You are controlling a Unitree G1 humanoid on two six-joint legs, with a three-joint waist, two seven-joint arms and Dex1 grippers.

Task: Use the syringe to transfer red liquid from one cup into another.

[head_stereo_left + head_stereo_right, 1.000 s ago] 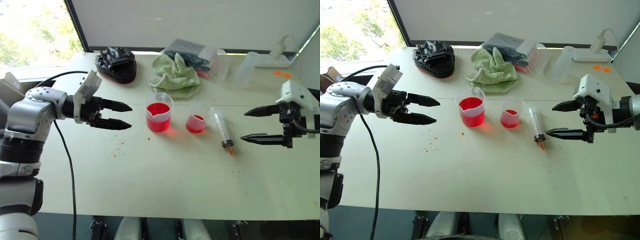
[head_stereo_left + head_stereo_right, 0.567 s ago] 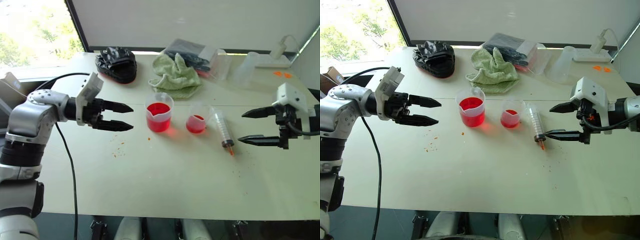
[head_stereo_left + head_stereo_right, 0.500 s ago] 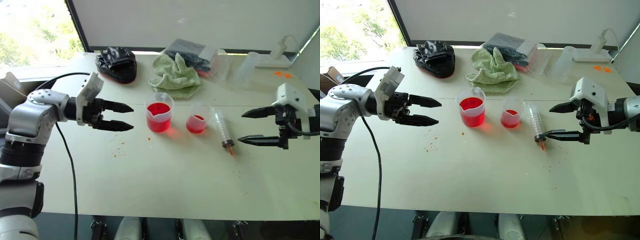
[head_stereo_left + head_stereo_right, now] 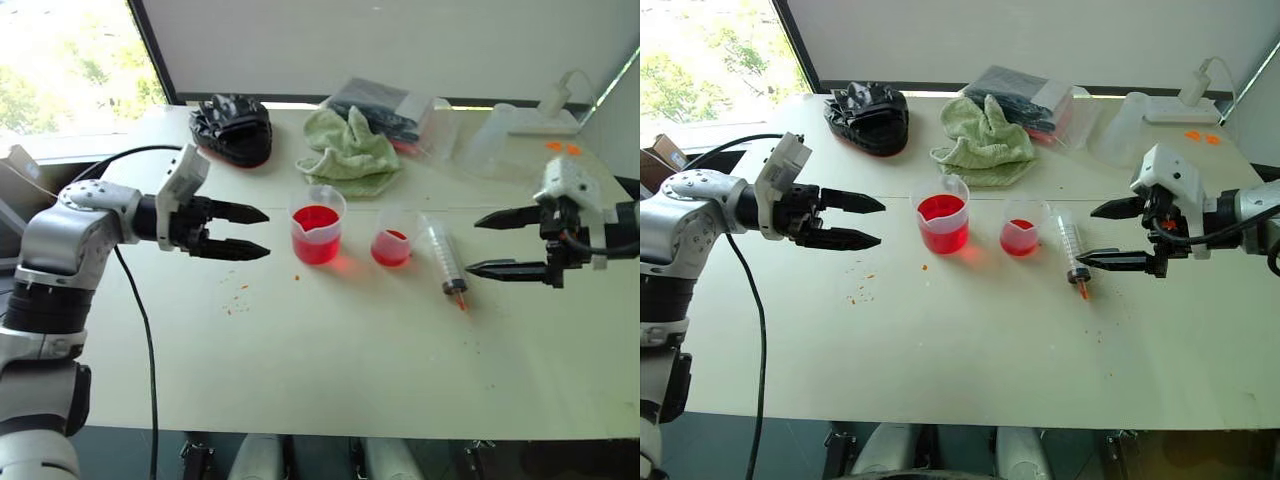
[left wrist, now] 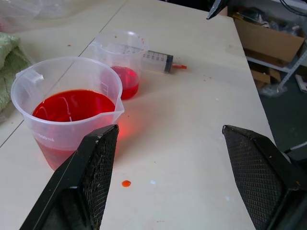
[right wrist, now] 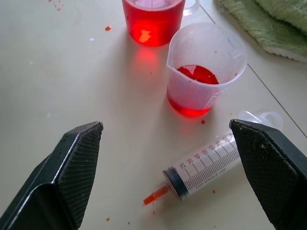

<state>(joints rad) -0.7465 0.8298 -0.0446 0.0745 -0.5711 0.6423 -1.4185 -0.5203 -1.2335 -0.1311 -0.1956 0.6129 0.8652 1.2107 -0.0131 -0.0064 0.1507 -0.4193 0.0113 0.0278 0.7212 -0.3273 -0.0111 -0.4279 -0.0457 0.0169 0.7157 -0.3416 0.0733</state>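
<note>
The syringe lies flat on the white table, untouched, its orange tip towards the near edge and its plunger end towards the far side. It rests just beside the smaller cup, on that cup's right. The smaller cup stands upright and holds a shallow layer of red liquid. To its left, close but apart, stands the larger spouted beaker, upright and about half full of red liquid. Small red drops and specks mark the table surface near both vessels and around the syringe tip.

The right gripper hovers to the right of the syringe, above the table, its two black fingers spread wide with nothing between them; the lower finger points towards the syringe tip, near it but not in contact. The left gripper hangs to the left of the beaker, well apart from it, fingers pointing towards it, parted and empty.

Behind the vessels lies a crumpled green cloth. A black crumpled item sits at the far left of the table, a clear bag with dark contents behind the cloth, and a white power strip at the far right.
</note>
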